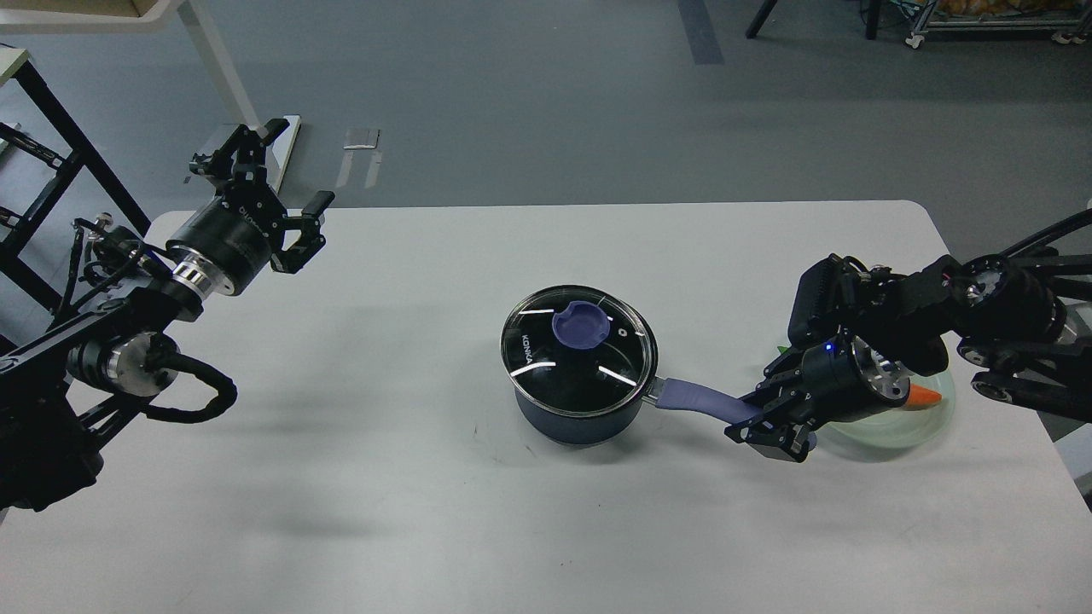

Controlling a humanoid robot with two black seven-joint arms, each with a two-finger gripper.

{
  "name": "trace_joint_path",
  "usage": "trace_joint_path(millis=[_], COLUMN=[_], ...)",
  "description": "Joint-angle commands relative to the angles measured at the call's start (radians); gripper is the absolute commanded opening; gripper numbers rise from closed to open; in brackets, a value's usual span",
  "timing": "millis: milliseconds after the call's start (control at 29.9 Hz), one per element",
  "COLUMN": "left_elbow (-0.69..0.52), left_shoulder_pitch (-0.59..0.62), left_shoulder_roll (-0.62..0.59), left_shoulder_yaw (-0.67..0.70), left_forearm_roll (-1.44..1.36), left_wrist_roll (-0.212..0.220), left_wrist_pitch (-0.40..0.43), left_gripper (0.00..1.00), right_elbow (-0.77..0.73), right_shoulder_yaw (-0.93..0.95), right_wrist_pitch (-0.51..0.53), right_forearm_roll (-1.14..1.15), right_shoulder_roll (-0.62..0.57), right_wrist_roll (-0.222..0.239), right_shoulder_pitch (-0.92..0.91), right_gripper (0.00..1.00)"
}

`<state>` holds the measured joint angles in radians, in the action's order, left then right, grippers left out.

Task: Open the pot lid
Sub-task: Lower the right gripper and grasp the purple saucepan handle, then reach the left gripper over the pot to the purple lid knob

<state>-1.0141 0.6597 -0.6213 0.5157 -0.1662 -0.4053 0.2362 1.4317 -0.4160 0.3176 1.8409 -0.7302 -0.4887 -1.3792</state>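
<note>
Right gripper [762, 416], at the right of the table [426, 512]: its 2 fingers sit on either side of the far end of the handle [695, 398] and appear closed on it, bracing the pot [580, 418]. Just behind this gripper lies a pale green plate [896, 431] carrying an orange object [926, 397], possibly a carrot. The pot stands near the table's centre, handle pointing right, with the lid [580, 350] seated flat on its rim and the knob [581, 324] at the lid's middle.

Left gripper [286, 209], at the far left and well apart from the pot: fingers spread wide, holding nothing.

Step in hand, as judged: bring the free left gripper over the knob, close on it squarely, and lift straight up while the right steadies the handle; a tilted pull could drag the pot or let the glass slip.

Legible writing: "KONKA" in white on the lid's left side; small lettering on the left wrist housing [226, 243] is too small to read.
</note>
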Motion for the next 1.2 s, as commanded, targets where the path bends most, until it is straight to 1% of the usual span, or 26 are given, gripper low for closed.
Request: trace_joint_path(millis=[0,33,67,134,167,267,334,501,635,702,769,802,869,969,1036,1170], left_elbow=[0.000,0.000,0.000,0.000,0.000,-0.006,-0.037,-0.150,-0.265,-0.303,-0.330,-0.330,-0.322,-0.296,-0.267,-0.216], left_shoulder_pitch=[0.000,0.001,0.003,0.023,0.037,0.086,0.127,0.236,0.278,0.285,0.313,0.334,0.376,0.411,0.428,0.446], left_shoulder_roll=[0.003,0.005,0.005,0.003,0.003,0.002,0.002,0.003,0.012,0.025,0.052,0.063,0.080,0.098,0.124,0.166], left_shoulder_yaw=[0.000,0.001,0.003,0.001,0.001,0.001,0.001,-0.002,-0.017,-0.045,-0.124,-0.169,-0.271,-0.385,-0.428,-0.440], left_forearm_roll=[-0.028,-0.050,-0.079,-0.169,-0.226,-0.416,-0.560,-0.988,-1.347,-1.473,-1.561,-1.594,-1.671,-1.740,-1.771,-1.811], left_wrist_roll=[0.000,-0.003,-0.016,-0.081,-0.083,-0.083,-0.083,-0.083,-0.083,-0.083,-0.083,-0.083,-0.083,-0.083,-0.083,-0.083], left_wrist_pitch=[-0.003,-0.005,-0.005,0.000,0.003,0.015,0.023,0.014,0.000,-0.023,-0.050,-0.067,-0.130,-0.205,-0.238,-0.248], left_gripper=[0.99,0.99,0.99,0.99,0.99,0.99,0.99,0.99,0.99,0.99,0.99,0.99,0.99,0.99,0.99,0.99], right_elbow=[-0.005,-0.005,-0.005,-0.005,-0.005,-0.005,-0.005,-0.005,-0.005,-0.005,-0.007,-0.008,-0.014,-0.014,-0.016,-0.016], right_shoulder_yaw=[0.000,0.000,0.000,0.000,0.000,0.000,0.000,0.002,0.002,0.002,0.002,0.002,0.002,0.002,0.002,0.002], right_wrist_pitch=[-0.002,-0.002,-0.002,-0.002,-0.002,-0.002,-0.002,-0.002,-0.002,-0.002,-0.002,-0.002,-0.002,-0.002,-0.002,-0.002], right_forearm_roll=[0.000,0.000,0.000,0.000,0.000,0.000,-0.002,-0.002,-0.002,-0.002,-0.002,-0.002,-0.002,-0.003,-0.003,-0.003], right_shoulder_roll=[0.000,0.000,0.002,0.000,0.000,0.000,0.000,-0.002,0.000,0.000,-0.002,-0.002,-0.002,0.000,0.002,0.003], right_wrist_roll=[0.000,0.000,0.000,0.000,0.000,0.000,0.000,0.000,0.000,0.000,0.000,0.000,0.000,0.000,0.000,0.000], right_shoulder_pitch=[0.000,0.000,0.000,0.000,0.000,0.000,0.000,0.000,0.000,0.000,0.000,0.000,0.000,0.000,0.000,0.000], right_gripper=[0.25,0.24,0.24,0.24,0.24,0.24,0.24,0.24,0.24,0.24,0.24,0.24,0.24,0.25,0.25,0.25])
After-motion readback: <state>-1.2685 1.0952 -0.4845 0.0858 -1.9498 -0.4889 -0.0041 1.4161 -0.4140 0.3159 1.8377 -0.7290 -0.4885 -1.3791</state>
